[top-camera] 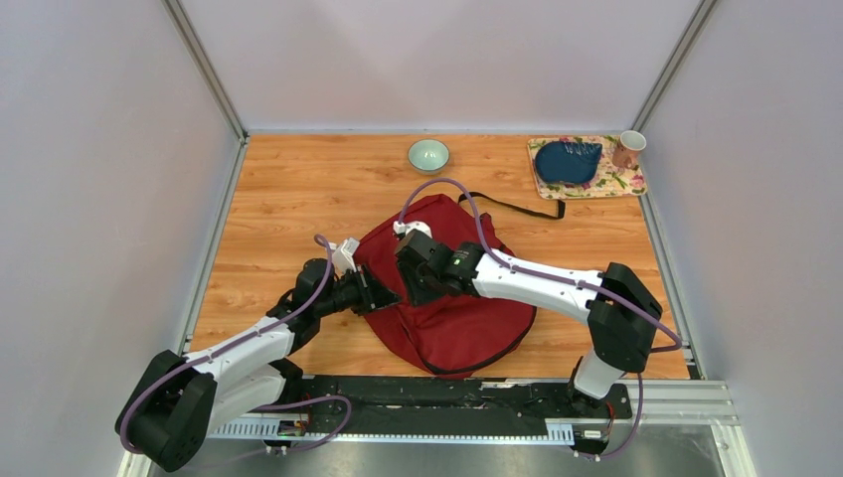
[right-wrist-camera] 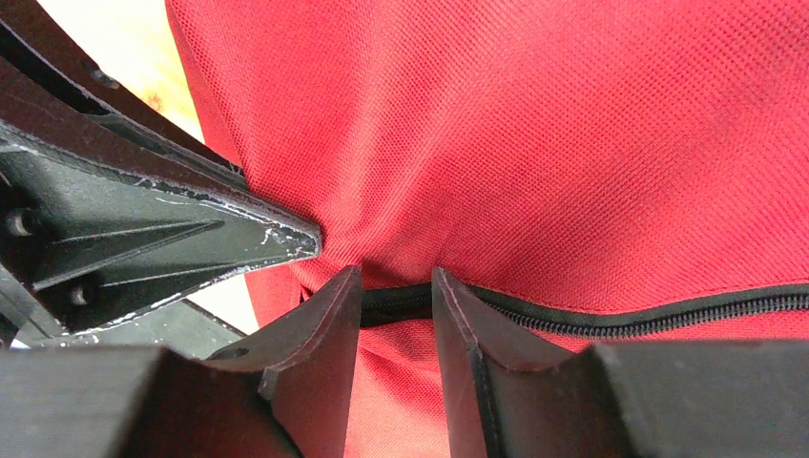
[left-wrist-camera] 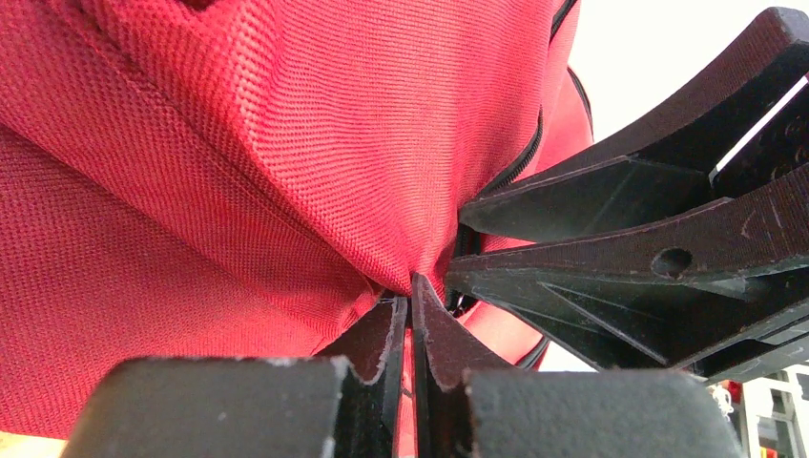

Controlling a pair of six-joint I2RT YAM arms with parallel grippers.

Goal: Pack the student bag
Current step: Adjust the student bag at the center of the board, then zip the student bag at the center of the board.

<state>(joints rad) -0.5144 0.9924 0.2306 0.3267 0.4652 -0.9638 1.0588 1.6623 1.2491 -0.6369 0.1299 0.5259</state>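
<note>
The wooden tabletop (top-camera: 278, 199) carries the student bag (top-camera: 457, 323), a dark red backpack slumped fairly flat in the middle, just ahead of the two arm bases. A black strap (top-camera: 517, 207) trails off its far edge toward the right.

Both arms reach in to the bag's near-left side and meet there almost tip to tip. The left claw (top-camera: 383, 296) is pinched nearly closed, with a tuck of red cloth gathered to a point between its tips (left-wrist-camera: 410, 286). The right claw (top-camera: 413, 283) is set narrow across the black zip (right-wrist-camera: 649, 310). The zip band runs between its tips (right-wrist-camera: 396, 286) and the cloth puckers there, but it is still part open around the seam, not yet gripping it, though the contact itself is hard to make out.

Far from the bag, along the back edge, sit a floral mat (top-camera: 621, 184) with a dark blue pouch (top-camera: 567, 161) on it, a cup (top-camera: 627, 149) at the mat's corner, and a pale green bowl (top-camera: 428, 155).

As for progress, the visible stretch of zip looks open but no lining shows, so the mouth is not open to view. No books lie on the tabletop. Whether anything is inside cannot be told. My reading is that the work is at the zip, one claw bracing cloth and the other at the seam.
</note>
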